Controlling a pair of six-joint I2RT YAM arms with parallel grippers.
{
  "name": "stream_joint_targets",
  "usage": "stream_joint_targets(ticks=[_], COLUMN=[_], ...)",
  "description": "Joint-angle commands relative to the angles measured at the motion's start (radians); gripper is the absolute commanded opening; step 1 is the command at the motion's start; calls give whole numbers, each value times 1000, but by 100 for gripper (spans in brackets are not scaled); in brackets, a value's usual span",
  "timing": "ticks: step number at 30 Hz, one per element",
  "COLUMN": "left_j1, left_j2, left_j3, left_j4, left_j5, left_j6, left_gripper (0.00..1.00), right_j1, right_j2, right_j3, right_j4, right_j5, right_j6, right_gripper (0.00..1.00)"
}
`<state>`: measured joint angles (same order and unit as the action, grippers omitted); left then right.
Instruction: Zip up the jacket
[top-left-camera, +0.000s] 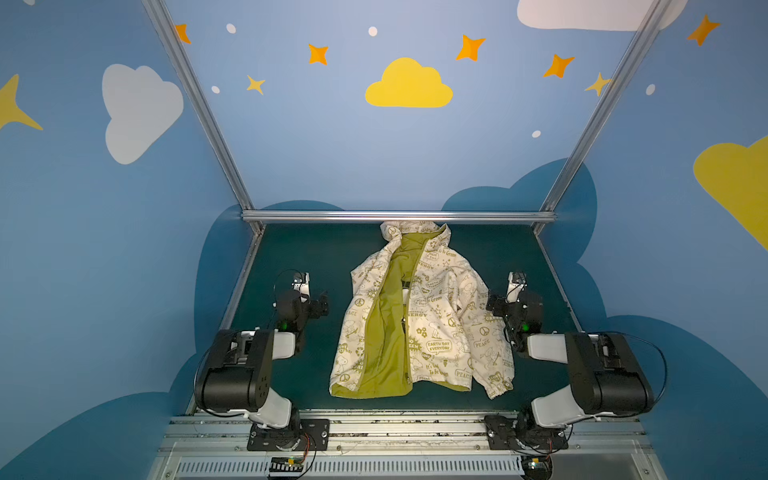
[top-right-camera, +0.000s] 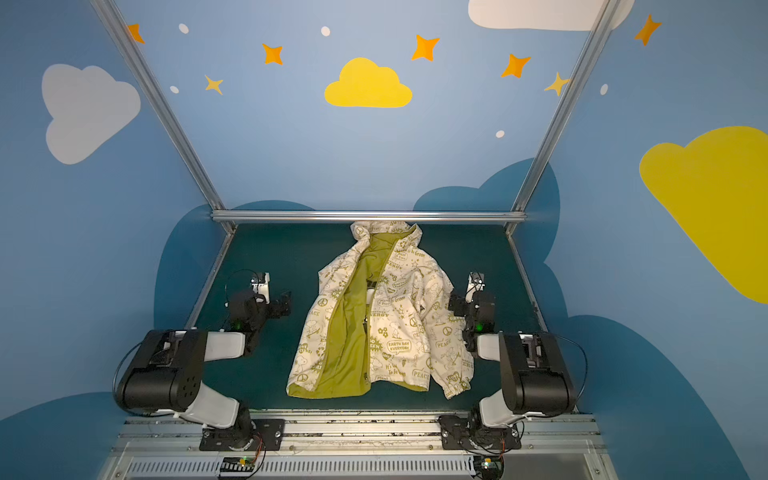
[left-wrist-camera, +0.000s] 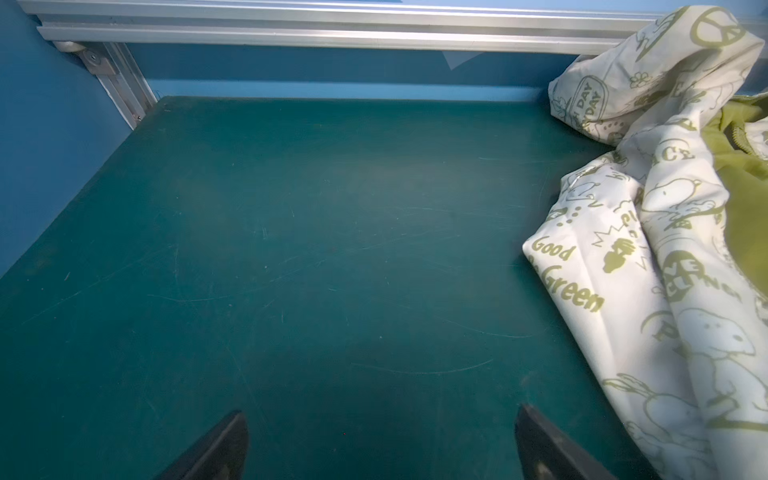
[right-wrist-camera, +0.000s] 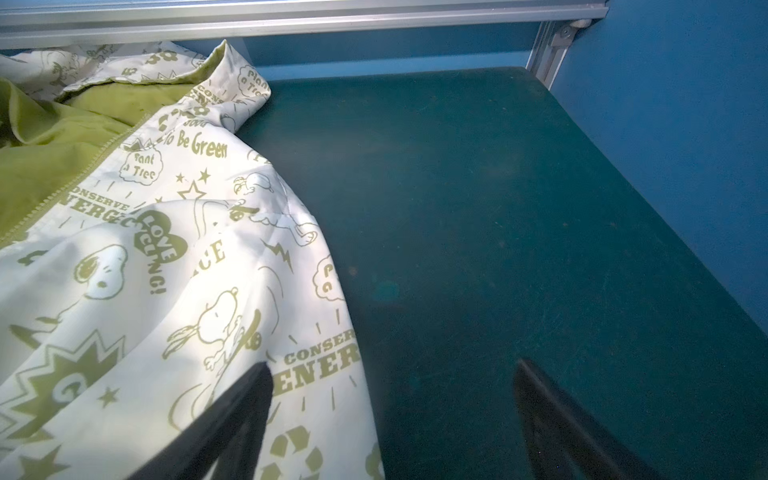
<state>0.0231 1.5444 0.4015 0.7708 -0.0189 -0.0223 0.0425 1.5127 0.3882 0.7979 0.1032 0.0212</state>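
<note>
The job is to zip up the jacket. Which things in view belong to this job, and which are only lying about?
For the job: jacket; its olive zipper, not yet closed; left claw and right claw, both open.

Only around: green table top; aluminium rail at the back; cloud and star stickers on the walls.

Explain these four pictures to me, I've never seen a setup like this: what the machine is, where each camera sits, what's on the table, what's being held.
It is a robot with a left arm and a right arm, each ending in a two-fingered gripper. Two pictures come from a camera pair overhead and show the whole scene almost identically. The other two come from wrist cameras, looking past the dark fingers of the left gripper and the right gripper. On the green table lies a jacket, unzipped, its green lining showing. Both grippers are open and hold nothing.
</note>
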Motion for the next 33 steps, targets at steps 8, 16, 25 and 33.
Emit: stream_joint_targets(ticks=[8, 16, 25, 33], left_j1=[-2, -2, -6, -60], left_j2=[-12, -12, -39, -341], left_j3=[13, 13, 30, 304], left_j4=[6, 5, -12, -814], left_j5=[-2, -3, 12, -2], left_j6=[10, 9, 24, -140], left_gripper=[99, 99, 100, 99], right_j1=[2, 1, 4, 128], right_j2=[2, 1, -6, -330], right_j3=[13, 12, 9, 348], right_j4=[21, 21, 38, -892], right_j5=[-8, -10, -5, 86], right_j6=[-1, -2, -7, 244], right_gripper=[90, 90, 91, 90])
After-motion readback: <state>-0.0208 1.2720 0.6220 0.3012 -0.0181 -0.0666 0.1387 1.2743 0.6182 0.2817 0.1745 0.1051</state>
